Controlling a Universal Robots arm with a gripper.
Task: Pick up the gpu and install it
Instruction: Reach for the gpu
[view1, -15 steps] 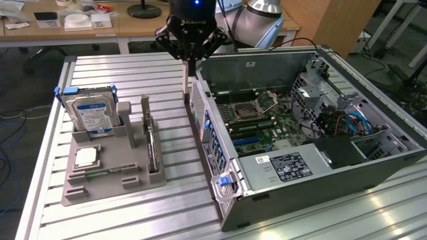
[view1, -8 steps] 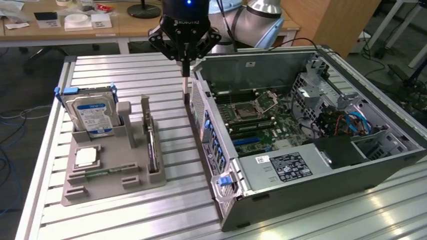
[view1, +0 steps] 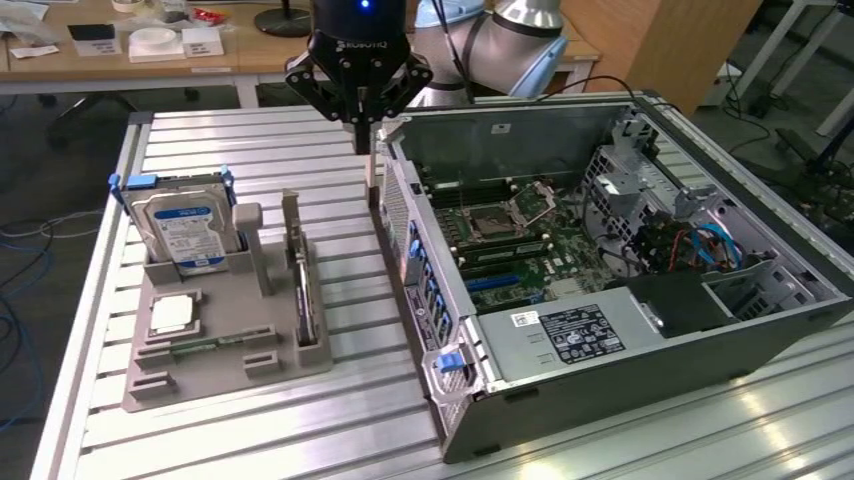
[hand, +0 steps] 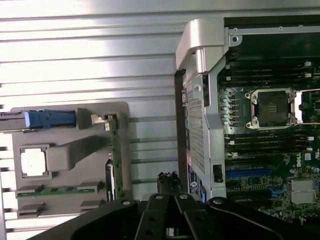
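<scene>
Gripper (view1: 362, 138) housing: "ROBOTIQ" in pale letters, at 12 o'clock.
Hard drive (view1: 187, 225) label: print too small to read.
Power supply (view1: 577, 336) sticker: unreadable.

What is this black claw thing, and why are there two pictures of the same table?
The claw is the gripper of a robot arm, its stand-in for a hand. One picture comes from a camera standing off the arm that sees the whole scene. The other comes from a camera on the arm's wrist, looking down past the gripper.

On the ribbed metal table lies an open computer case. Beside it is a grey holder with parts: a hard drive with a blue-white label, a small square processor chip, and the gpu, a thin card standing on edge.

The gripper hangs above the table between holder and case. It is shut, and I can see nothing held in it. The gpu has not been picked up yet.
</scene>
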